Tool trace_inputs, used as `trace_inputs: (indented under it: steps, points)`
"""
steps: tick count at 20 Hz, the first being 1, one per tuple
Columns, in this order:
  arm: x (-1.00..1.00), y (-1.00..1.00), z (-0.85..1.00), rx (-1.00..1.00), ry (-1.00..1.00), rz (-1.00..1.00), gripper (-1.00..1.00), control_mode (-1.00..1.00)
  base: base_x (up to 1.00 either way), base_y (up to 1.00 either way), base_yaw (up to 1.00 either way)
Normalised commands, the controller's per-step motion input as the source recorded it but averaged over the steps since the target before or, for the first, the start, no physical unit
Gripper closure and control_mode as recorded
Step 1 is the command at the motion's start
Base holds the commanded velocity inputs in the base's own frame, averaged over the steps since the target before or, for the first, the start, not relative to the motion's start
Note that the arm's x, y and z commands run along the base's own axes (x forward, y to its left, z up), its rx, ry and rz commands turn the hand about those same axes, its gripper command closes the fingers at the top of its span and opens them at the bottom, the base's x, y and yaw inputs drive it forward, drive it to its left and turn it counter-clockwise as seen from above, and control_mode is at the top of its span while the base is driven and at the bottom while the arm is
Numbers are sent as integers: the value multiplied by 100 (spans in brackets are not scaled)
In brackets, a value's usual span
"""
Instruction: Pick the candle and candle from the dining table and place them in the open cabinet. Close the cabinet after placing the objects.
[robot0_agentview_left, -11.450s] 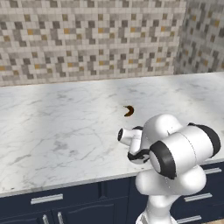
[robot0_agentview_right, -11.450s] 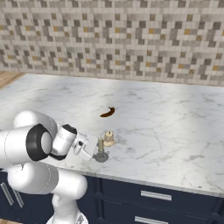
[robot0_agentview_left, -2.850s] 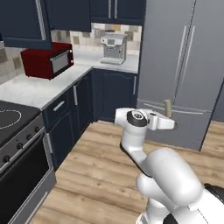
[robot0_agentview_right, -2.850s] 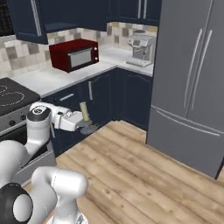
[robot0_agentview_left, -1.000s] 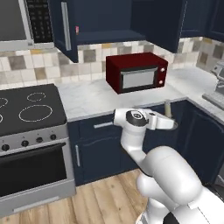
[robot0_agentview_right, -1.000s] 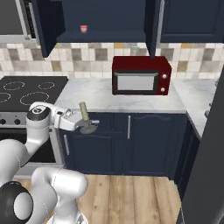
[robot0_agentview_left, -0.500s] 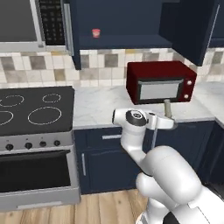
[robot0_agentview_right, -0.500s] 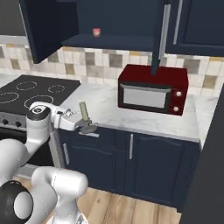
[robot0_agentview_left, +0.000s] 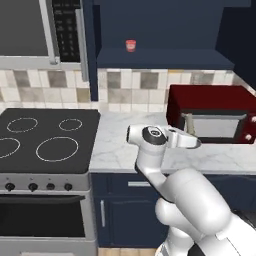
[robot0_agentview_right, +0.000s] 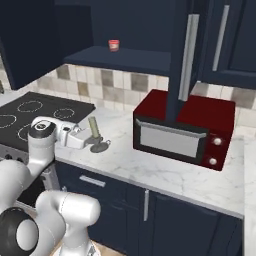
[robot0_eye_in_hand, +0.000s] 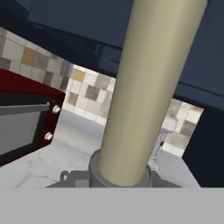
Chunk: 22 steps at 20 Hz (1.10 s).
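Marble counter (robot0_agentview_right: 165, 170) is carrying a red microwave (robot0_agentview_right: 182, 129). Left of the microwave, the gripper (robot0_agentview_right: 92, 141) is clamping the olive candle (robot0_agentview_right: 93, 128) by its dark base, holding it upright above the counter, below the open cabinet (robot0_agentview_right: 130, 57).

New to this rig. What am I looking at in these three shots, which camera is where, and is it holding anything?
It is a rendered kitchen with a white robot arm on a base that drives. Two cameras ride behind the arm, one to its left and one to its right; the third sits on the hand and looks along the gripper. The gripper is shut on a slim olive candle with a round grey base, held upright over the marble counter. On the counter stands a red microwave, beside a black stovetop. Above is an open navy cabinet with a small red-and-white cup on its shelf.
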Motion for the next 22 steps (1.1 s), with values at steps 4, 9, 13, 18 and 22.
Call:
trace_inputs:
  steps: [4, 9, 13, 18, 22]
  points:
    - [0, 0, 0, 0, 0, 0, 100, 100, 49, -23, 0]
    - [0, 0, 0, 0, 0, 0, 100, 100, 56, -7, -7]
    - [0, 0, 0, 0, 0, 0, 100, 100, 42, 2, -11]
    - [0, 0, 0, 0, 0, 0, 100, 100, 41, 15, -12]
    - [0, 0, 0, 0, 0, 0, 100, 100, 51, 19, -10]
